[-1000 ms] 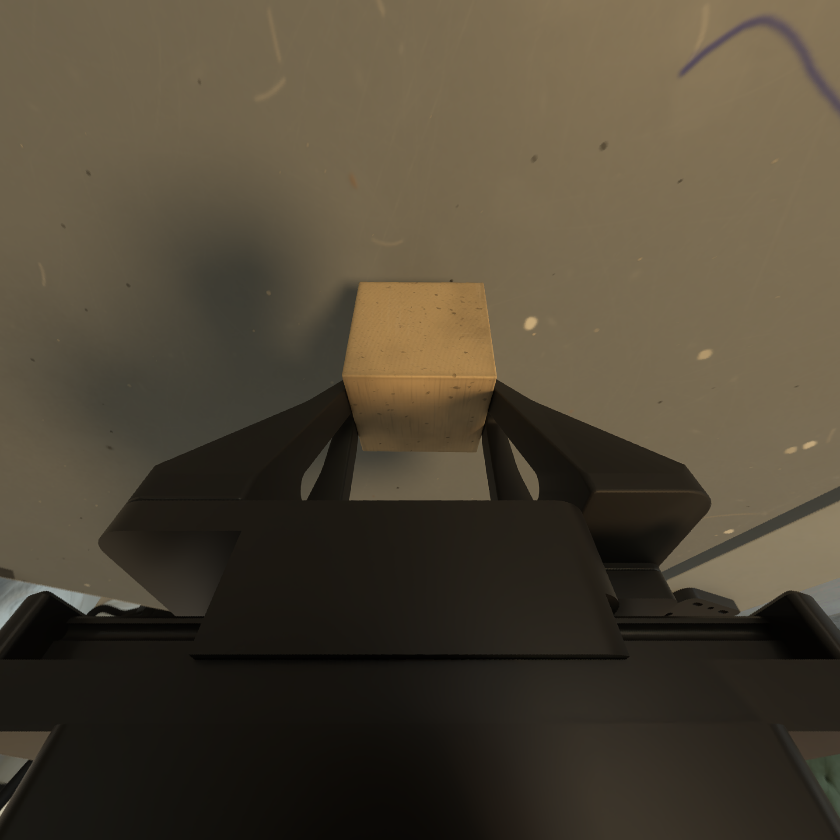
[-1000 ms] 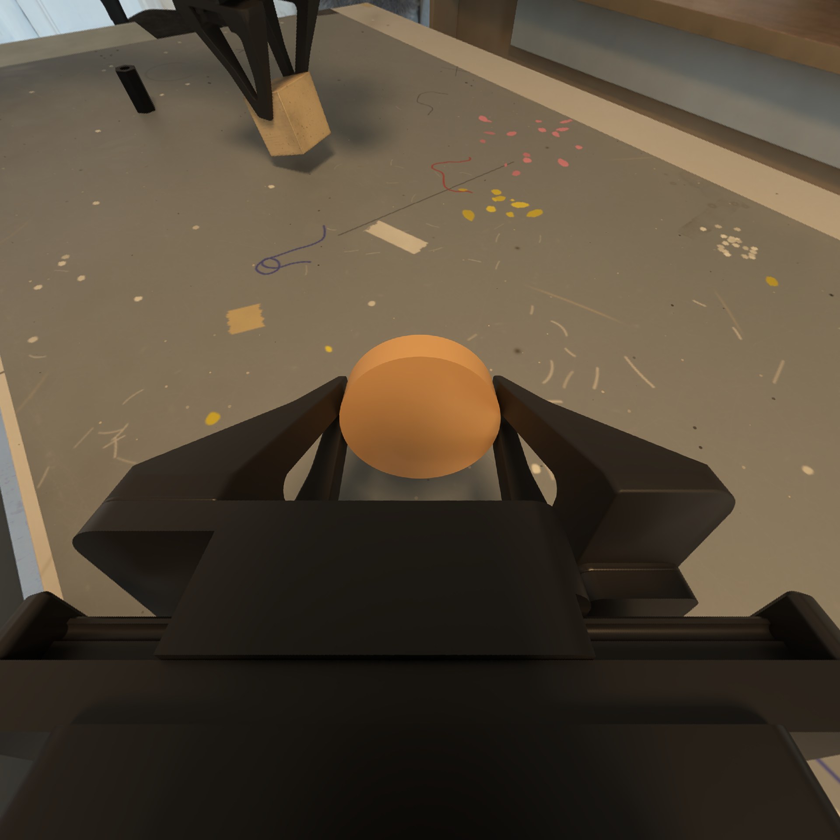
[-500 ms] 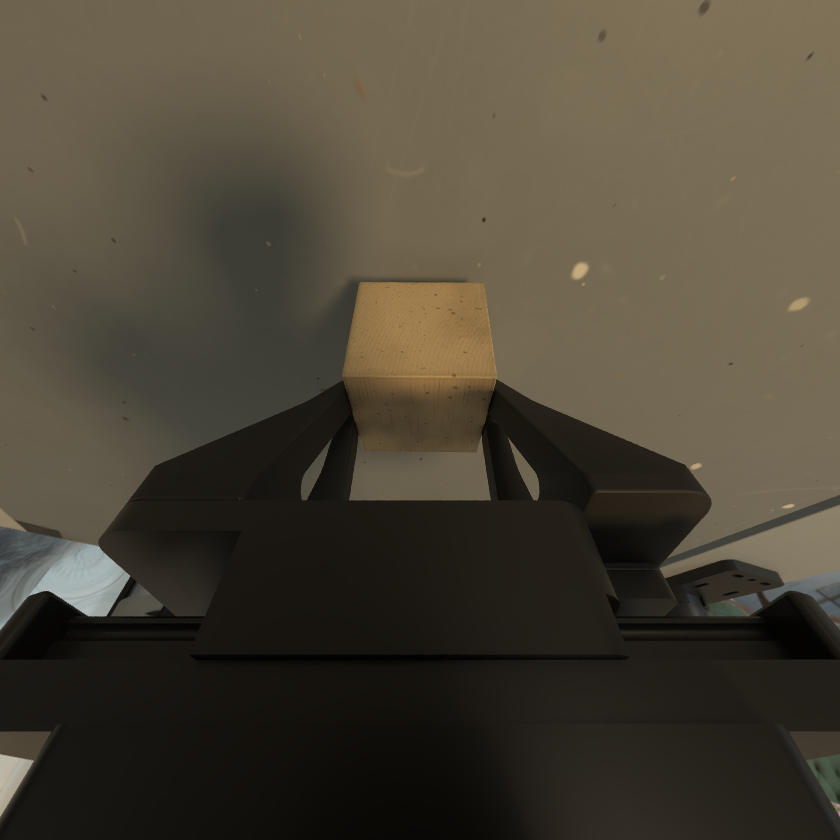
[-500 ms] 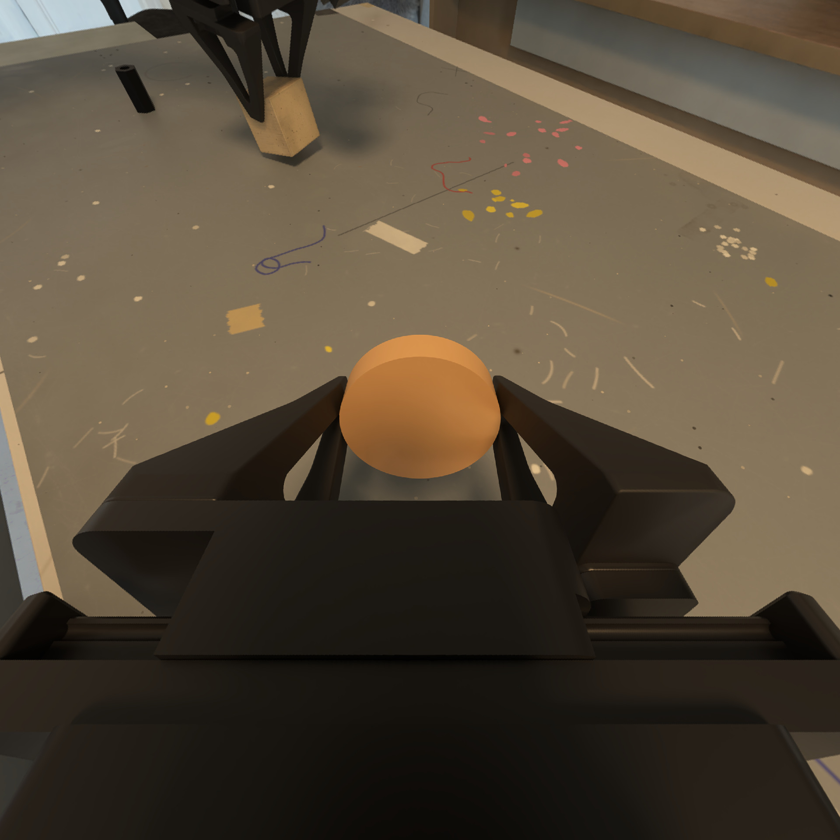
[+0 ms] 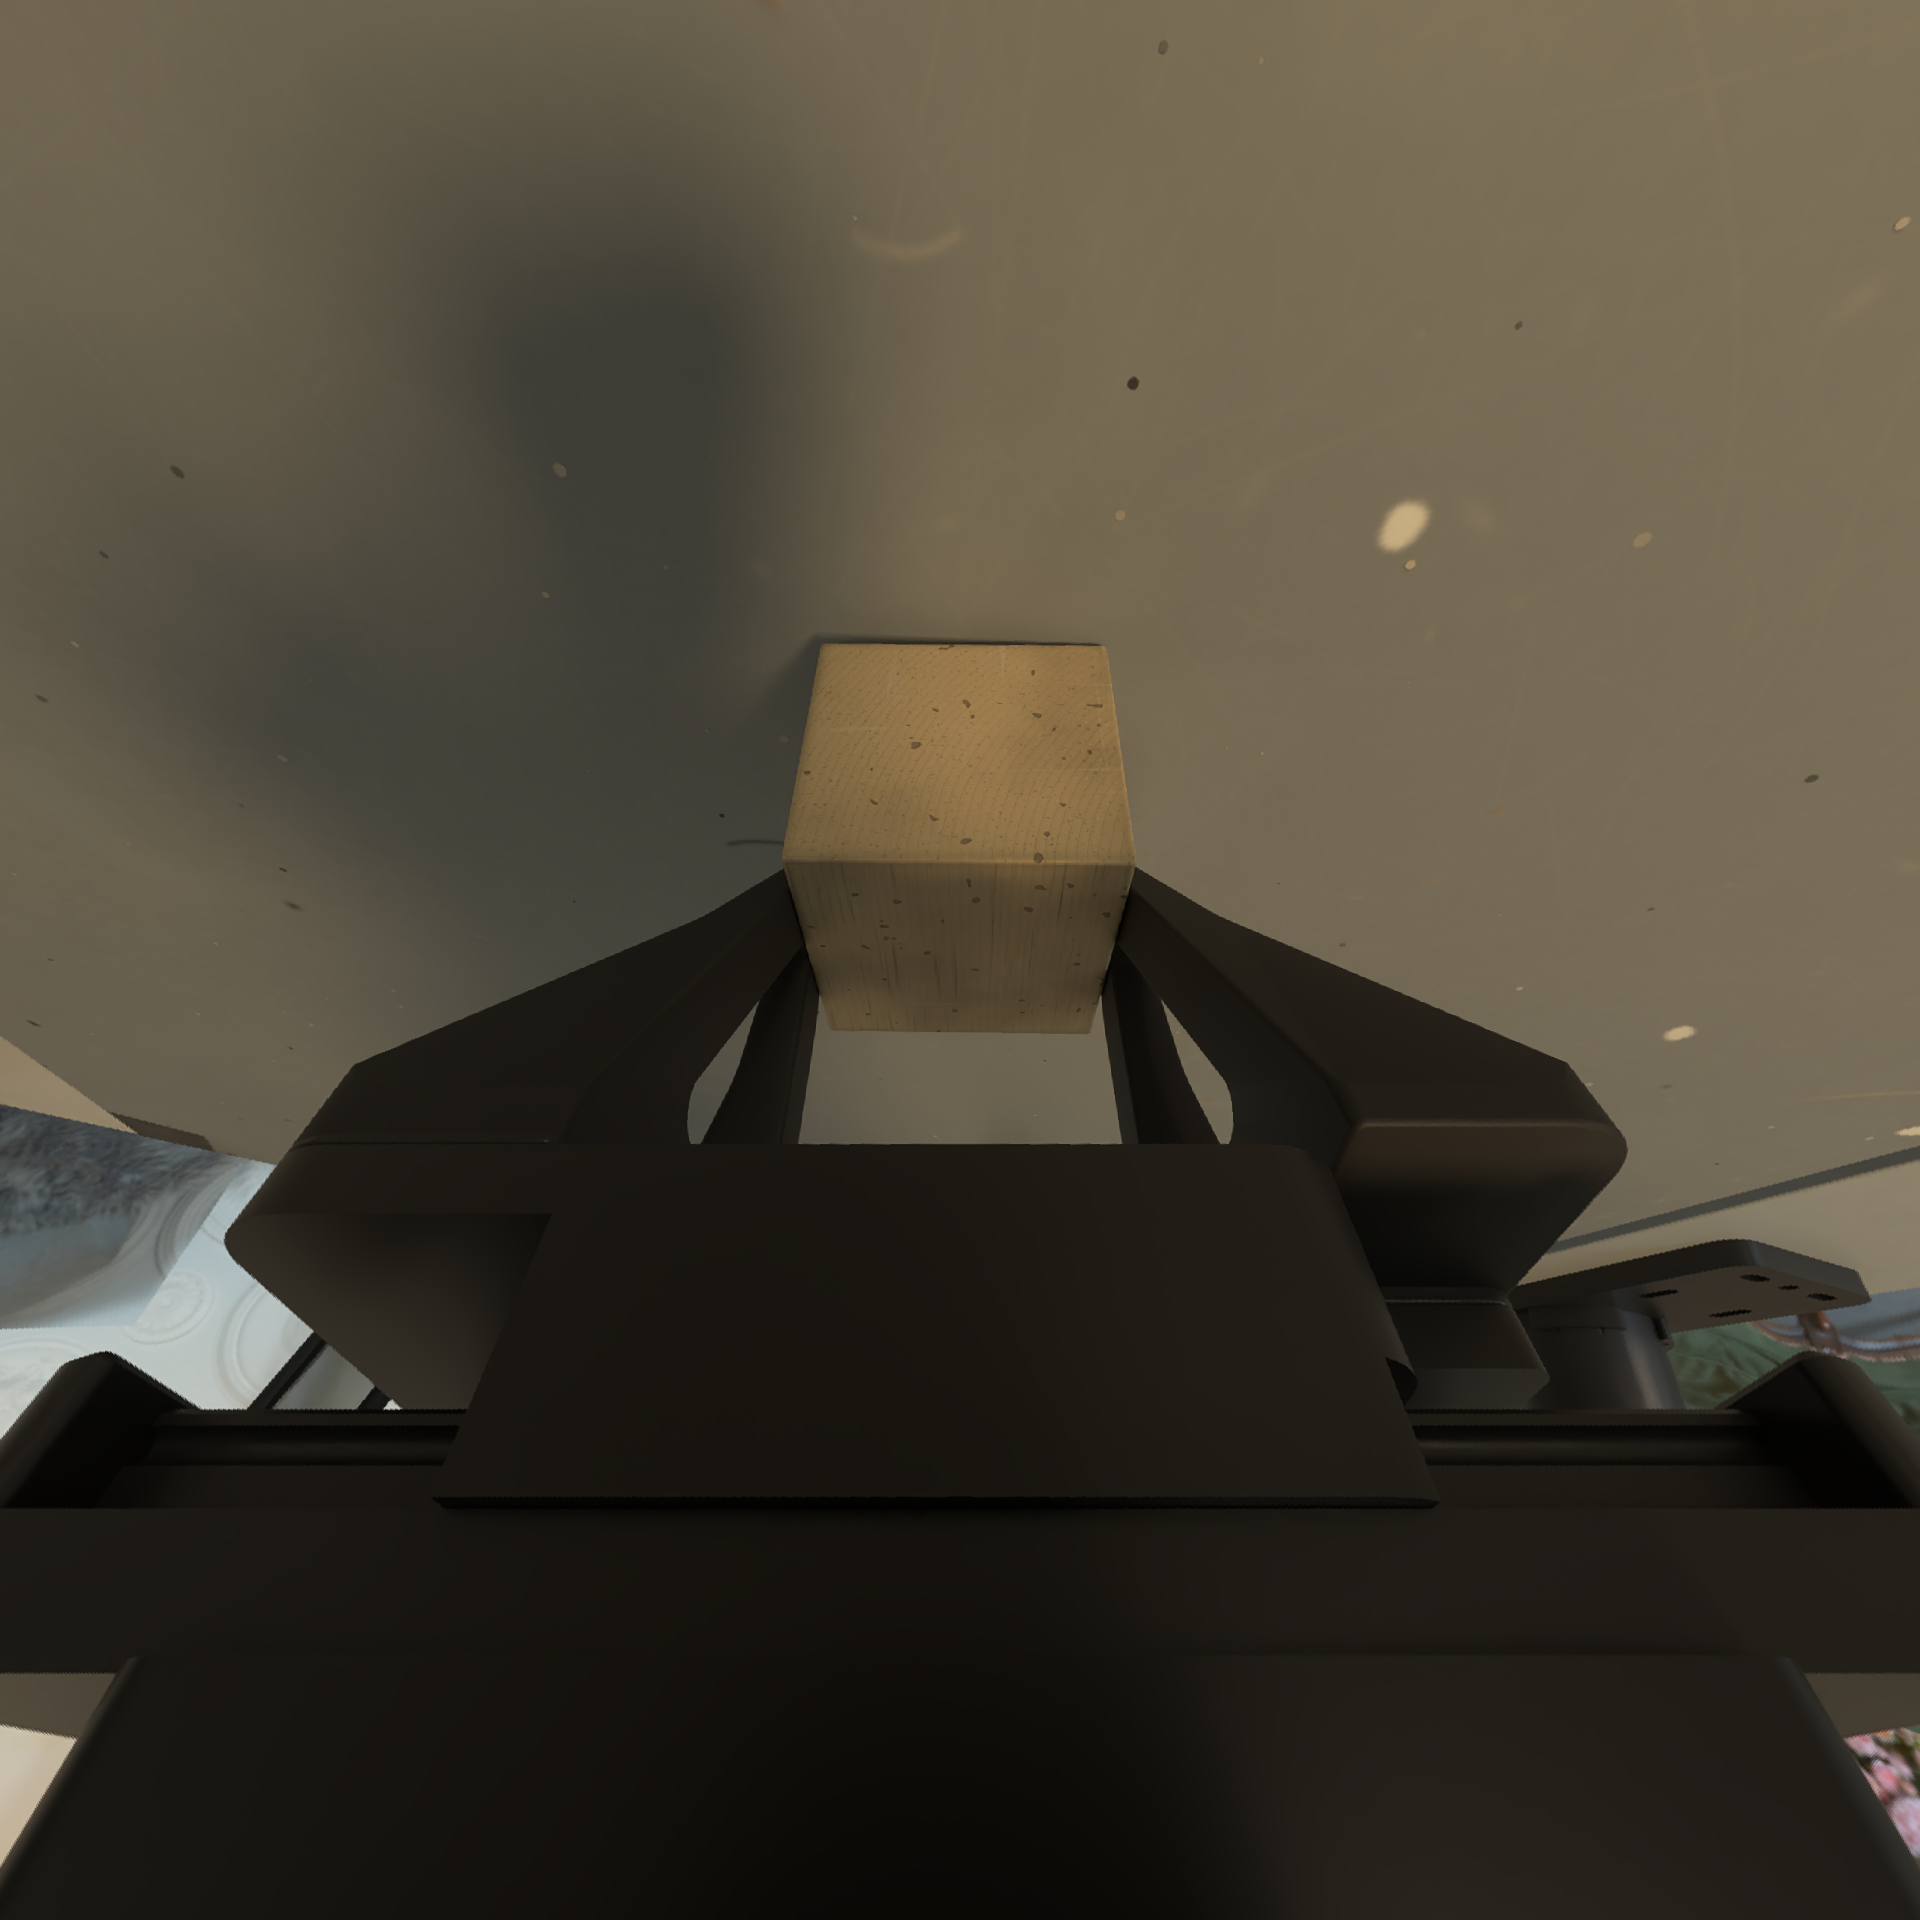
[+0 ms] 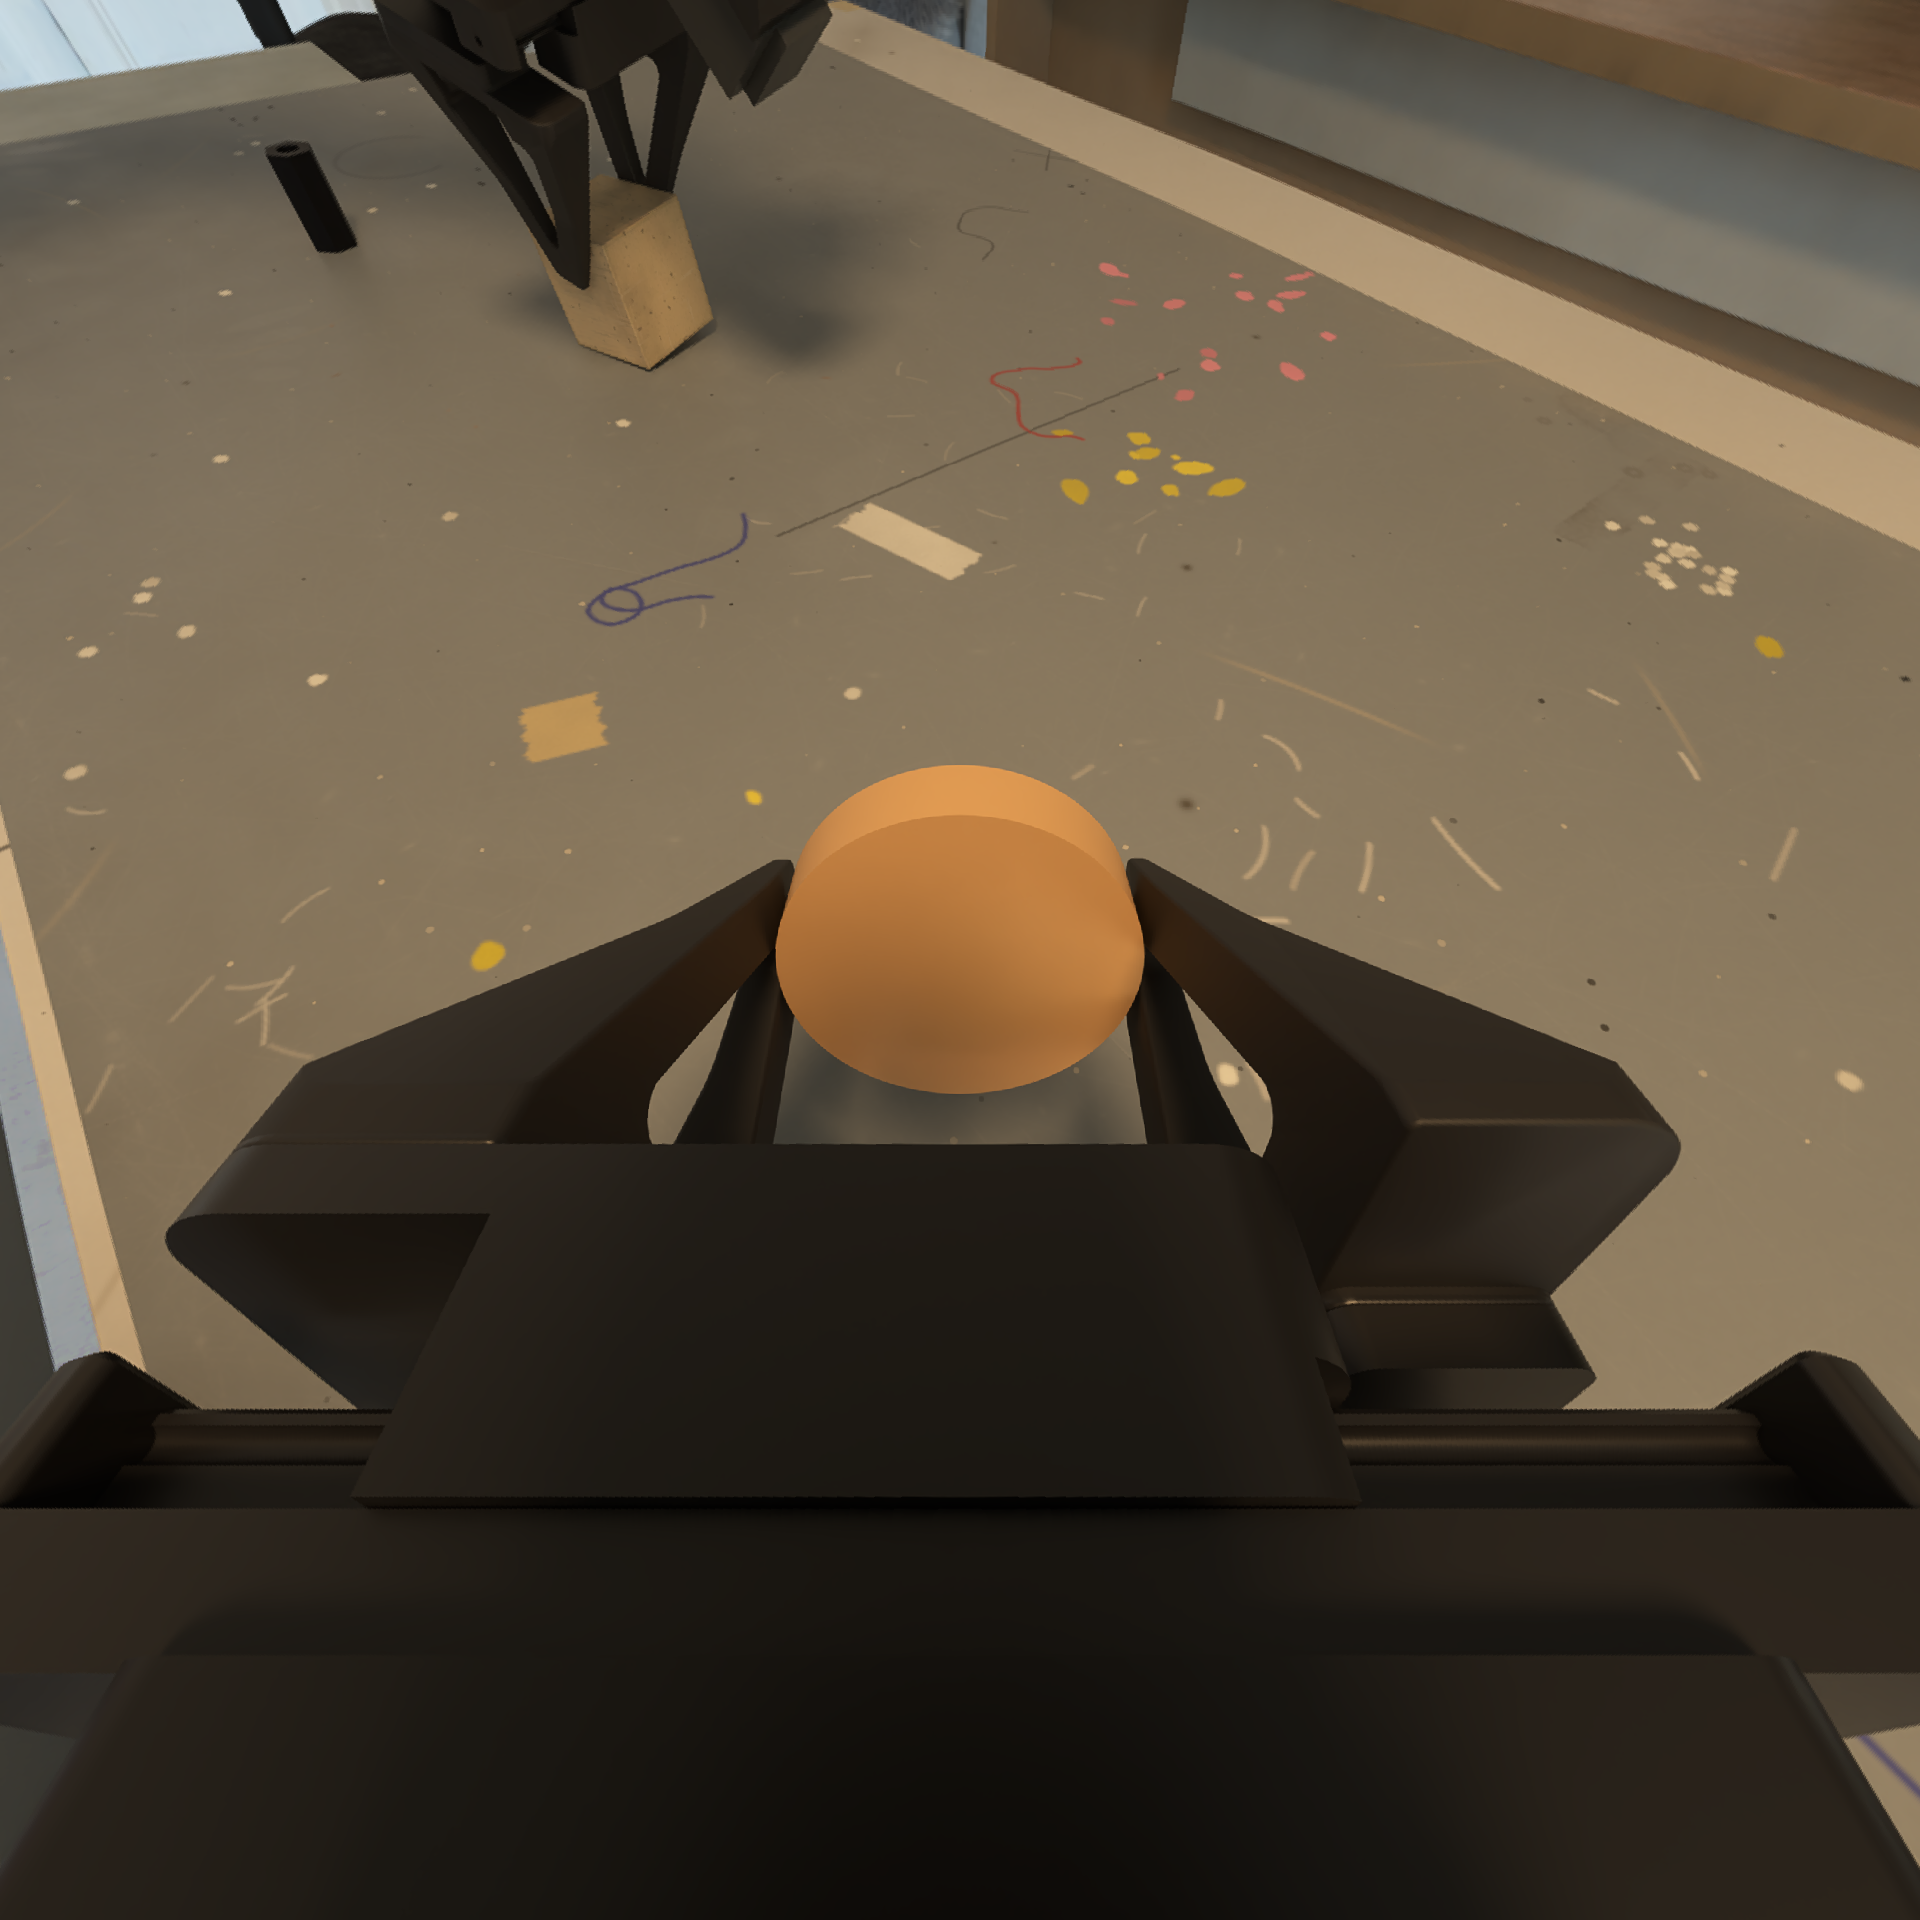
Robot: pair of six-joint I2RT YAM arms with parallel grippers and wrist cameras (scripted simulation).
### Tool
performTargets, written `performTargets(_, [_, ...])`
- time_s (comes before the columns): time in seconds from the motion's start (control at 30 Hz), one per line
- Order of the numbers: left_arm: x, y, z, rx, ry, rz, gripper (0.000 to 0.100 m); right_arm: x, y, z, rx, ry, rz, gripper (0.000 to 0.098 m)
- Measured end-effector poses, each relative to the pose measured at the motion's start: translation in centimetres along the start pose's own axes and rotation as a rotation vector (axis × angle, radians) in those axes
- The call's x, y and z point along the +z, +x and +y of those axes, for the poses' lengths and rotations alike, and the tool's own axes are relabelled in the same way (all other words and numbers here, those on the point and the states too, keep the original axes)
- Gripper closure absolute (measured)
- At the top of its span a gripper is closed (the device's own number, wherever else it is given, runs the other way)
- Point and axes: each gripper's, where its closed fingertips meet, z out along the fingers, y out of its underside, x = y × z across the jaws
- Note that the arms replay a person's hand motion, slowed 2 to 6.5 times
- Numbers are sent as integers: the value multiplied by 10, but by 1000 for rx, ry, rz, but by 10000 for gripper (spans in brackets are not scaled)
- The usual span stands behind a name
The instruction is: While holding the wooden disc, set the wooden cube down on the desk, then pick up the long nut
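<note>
My left gripper [image 5: 956, 914] is shut on the pale wooden cube [image 5: 961, 810], which fills the gap between its fingers close over the grey-brown desk [image 5: 1455, 312]. In the right wrist view the cube [image 6: 634, 281] sits at the far left, its lower edge at or touching the desk, still held by the left gripper [image 6: 608, 234]. My right gripper [image 6: 958, 904] is shut on the orange wooden disc [image 6: 958, 935], held above the desk. The long nut [image 6: 310, 197], a black tube, stands upright on the desk left of the cube.
The desk [image 6: 1351, 727] bears paint specks, scribbles and tape strips. Its far edge and a wooden ledge [image 6: 1558, 125] run along the upper right; its left edge [image 6: 42, 1039] is close. An arm base [image 5: 1704, 1299] shows at the lower right of the left wrist view.
The left gripper has come down with the cube and turned it more upright; the cube now sits at the desk surface. The right gripper and disc have not moved.
</note>
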Motion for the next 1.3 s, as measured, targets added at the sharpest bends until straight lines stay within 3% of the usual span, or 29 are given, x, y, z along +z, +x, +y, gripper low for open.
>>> performTargets(0.43, [0, 3, 10, -30, -12, 10, 542, 0, 0, 0, -1, -1, -1, 458])
performTargets(0.53, [-6, 4, 14, -40, 1, 9, 439, 0, -1, 0, 1, -1, -1, 458])
performTargets(0.7, [-27, 4, 18, -76, 66, -17, 453, -1, 2, 0, 6, 1, 5, 458])
performTargets(0.97, [-76, 14, 6, -199, 284, -100, 449, -6, 9, -2, 14, 15, 24, 458])
performTargets(1.3, [-162, 50, -16, -454, 764, -300, 413, -13, 18, -5, 40, 36, 44, 458])
